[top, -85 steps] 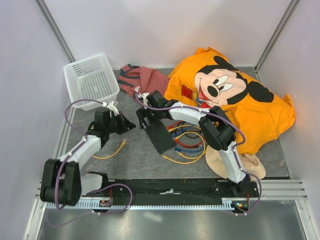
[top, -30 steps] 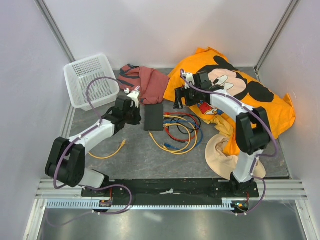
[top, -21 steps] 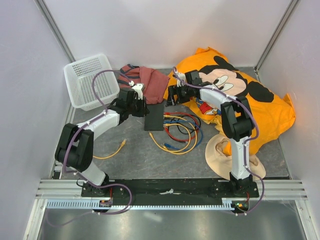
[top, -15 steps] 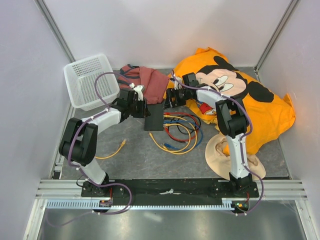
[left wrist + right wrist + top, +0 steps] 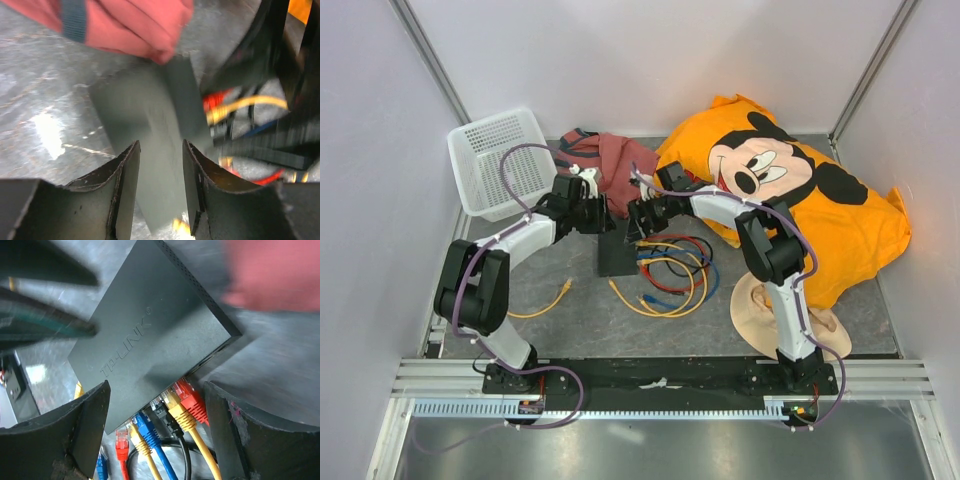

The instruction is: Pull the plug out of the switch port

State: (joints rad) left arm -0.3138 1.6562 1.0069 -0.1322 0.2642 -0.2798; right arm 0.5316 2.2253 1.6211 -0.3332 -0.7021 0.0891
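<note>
Flanking the switch (image 5: 617, 256) from either side, the left gripper (image 5: 586, 212) and the right gripper (image 5: 642, 215) hang close over its far end in the overhead view, a pairing that looks meant to let one steady the box while the other works a plug; the coloured cables (image 5: 672, 276) trail away on the right gripper's side, the white basket (image 5: 500, 160) sits well off on the left gripper's outer side with nothing showing inside it, and the red garment (image 5: 616, 160) and orange shirt (image 5: 810, 215) lie just beyond the two tools. From the left wrist, the left gripper (image 5: 160, 145) has its fingers parted with nothing between them, the blurred switch (image 5: 145, 112) lying on the table (image 5: 40, 100) directly past the fingertips and a red plug (image 5: 214, 100) and yellow plug (image 5: 223, 115) seated in the edge to that gripper's right. From the right wrist, the right gripper (image 5: 159, 397) is spread wide and gripping nothing, its fingers straddling the socket edge of the switch (image 5: 150, 335), where the red plug (image 5: 192, 402), the yellow plug (image 5: 178, 412) and one blue plug (image 5: 148, 428) all sit in their ports, so by this view the pull is not yet done
</note>
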